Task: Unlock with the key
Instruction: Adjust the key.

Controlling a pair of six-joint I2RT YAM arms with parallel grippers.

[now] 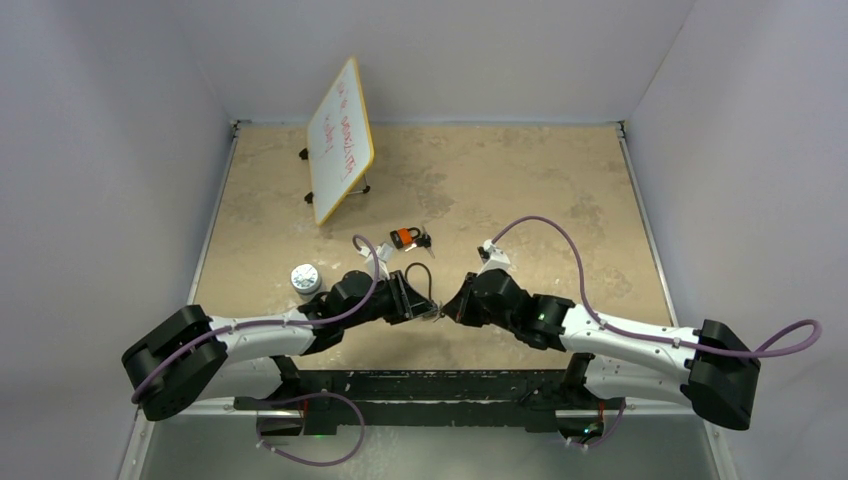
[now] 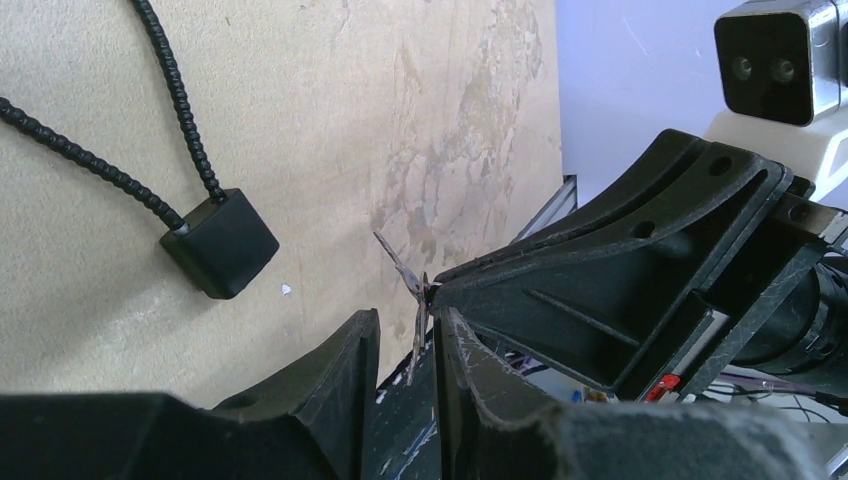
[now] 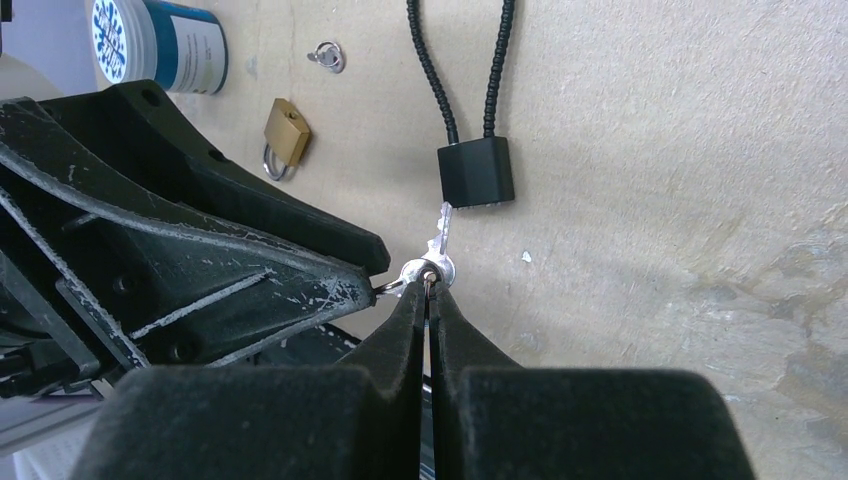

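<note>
The key (image 3: 439,243) is off the worktop (image 3: 700,150), gripped at its ringed head by the right claw (image 3: 428,292). That claw's fingers are clenched flat together on it, and the blade projects straight ahead of the tips.

The left claw (image 2: 408,325) faces the right claw tip to tip from the opposite side. Its fingers stand partly apart, with the key hanging in the gap between them, close against one finger. No firm grasp by this claw is evident.

The black cable lock (image 3: 477,172) lies on the worktop directly ahead of the right claw, its beaded cable running away from the claw. The key's tip lines up with the near edge of the lock body; contact cannot be confirmed.

Farther ahead of the right claw, on the side where the left claw stands, three items lie apart from one another:
- a small brass padlock (image 3: 285,130)
- small keys on a metal ring (image 3: 327,57)
- a blue-and-white canister (image 3: 160,40)

In the top view, an orange padlock (image 1: 403,237) with keys attached lies beyond the cable lock, ahead of both claws. A tilted whiteboard (image 1: 340,140) on a stand is set farther out again.
</note>
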